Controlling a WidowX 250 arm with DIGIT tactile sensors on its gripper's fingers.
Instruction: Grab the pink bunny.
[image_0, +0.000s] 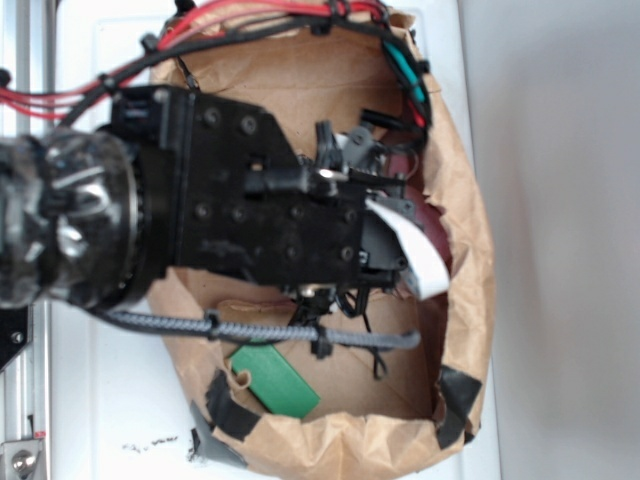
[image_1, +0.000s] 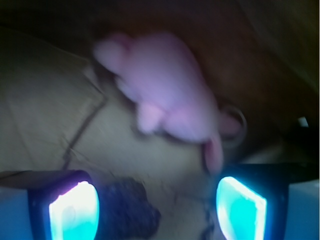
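**Jaws spread wide, pink bunny lying just beyond them**

Seen from the wrist camera, the pink bunny (image_1: 167, 95) lies on the crumpled brown paper floor (image_1: 45, 100) of a paper-lined bin (image_0: 465, 330), blurred and stretched diagonally. It sits past the gripper (image_1: 157, 207), whose jaws stand wide apart with nothing between them; the two glowing fingertip pads (image_1: 74, 212) frame the bottom of the view. The bunny's lower end reaches down close to the right-hand pad, though whether it touches cannot be told. A thin pale loop (image_1: 235, 122) shows beside the bunny. A dark lumpy object (image_1: 127, 210), cut off by the frame edge, sits nearer than the bunny, just beside the left-hand pad. In the exterior view the black arm (image_0: 250, 205) covers most of the bin, hiding the bunny entirely; a green card (image_0: 275, 380) lies on the paper below the arm.
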